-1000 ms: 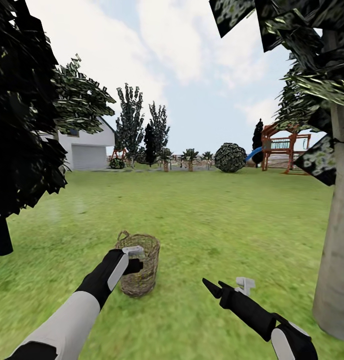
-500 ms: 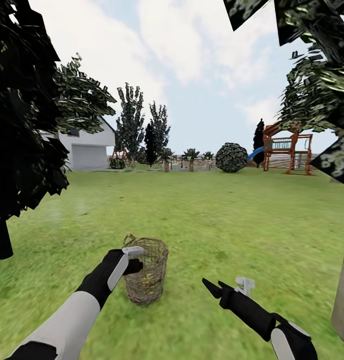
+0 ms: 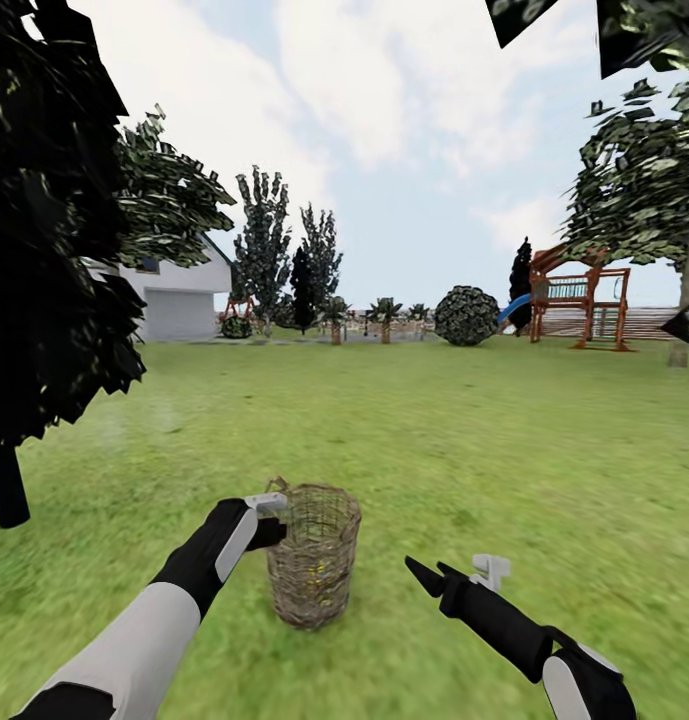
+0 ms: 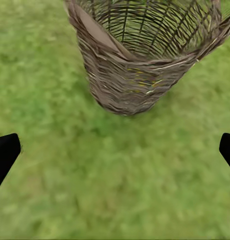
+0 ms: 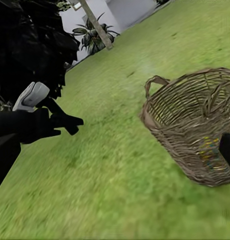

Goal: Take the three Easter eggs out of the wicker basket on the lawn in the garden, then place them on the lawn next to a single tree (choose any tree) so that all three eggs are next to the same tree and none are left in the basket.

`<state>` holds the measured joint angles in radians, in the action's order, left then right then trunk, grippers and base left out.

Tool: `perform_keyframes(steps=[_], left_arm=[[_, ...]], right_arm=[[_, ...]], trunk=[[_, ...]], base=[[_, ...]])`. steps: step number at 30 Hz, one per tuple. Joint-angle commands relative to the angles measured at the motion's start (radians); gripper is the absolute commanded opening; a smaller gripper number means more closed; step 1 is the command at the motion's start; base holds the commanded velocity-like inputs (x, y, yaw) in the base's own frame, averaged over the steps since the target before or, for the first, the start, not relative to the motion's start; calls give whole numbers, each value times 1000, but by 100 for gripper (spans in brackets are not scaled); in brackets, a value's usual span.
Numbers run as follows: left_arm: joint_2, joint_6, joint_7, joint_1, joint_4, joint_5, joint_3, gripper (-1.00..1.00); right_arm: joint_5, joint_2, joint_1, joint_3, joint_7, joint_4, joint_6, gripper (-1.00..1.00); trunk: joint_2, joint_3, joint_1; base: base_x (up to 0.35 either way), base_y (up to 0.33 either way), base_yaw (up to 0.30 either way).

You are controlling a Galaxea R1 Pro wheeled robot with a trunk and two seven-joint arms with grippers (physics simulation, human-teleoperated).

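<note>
Since the wicker basket [image 3: 314, 565] is tall, narrow and light-looking, standing upright on the lawn [image 3: 464, 450] with its long axis vertical and mouth facing up, my worry is the left gripper [image 3: 272, 515] clipping the rim and tipping it, which would send the eggs [image 3: 319, 570] rolling across the grass. That gripper hovers right by the rim with its fingers spread wide and nothing in them. The right gripper [image 3: 462, 575] hangs off to the side, well apart from the basket, and honestly I can't tell if it's spread or pinched.
</note>
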<state>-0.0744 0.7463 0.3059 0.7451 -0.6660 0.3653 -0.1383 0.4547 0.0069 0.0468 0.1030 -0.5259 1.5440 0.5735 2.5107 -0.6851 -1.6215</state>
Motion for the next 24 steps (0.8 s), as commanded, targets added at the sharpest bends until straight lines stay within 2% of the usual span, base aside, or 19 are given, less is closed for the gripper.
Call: perform_keyframes(steps=[1,11,24], left_arm=[[1,2,9,0,0,10,-3,100],[0,1,10,0,6,10,-4,100],[0,1,6,0,8,10,-4,100]], right_arm=[[6,1,1,2,-2,1,8,100],[7,0,1,3,-2,1,7,100],[6,1,1,-5,-2,1,8,100]], trunk=[[1,0,0],[1,13,0],[1,31,0]], base=[[181,249,-56],[181,228,-140],[160,141,-188]])
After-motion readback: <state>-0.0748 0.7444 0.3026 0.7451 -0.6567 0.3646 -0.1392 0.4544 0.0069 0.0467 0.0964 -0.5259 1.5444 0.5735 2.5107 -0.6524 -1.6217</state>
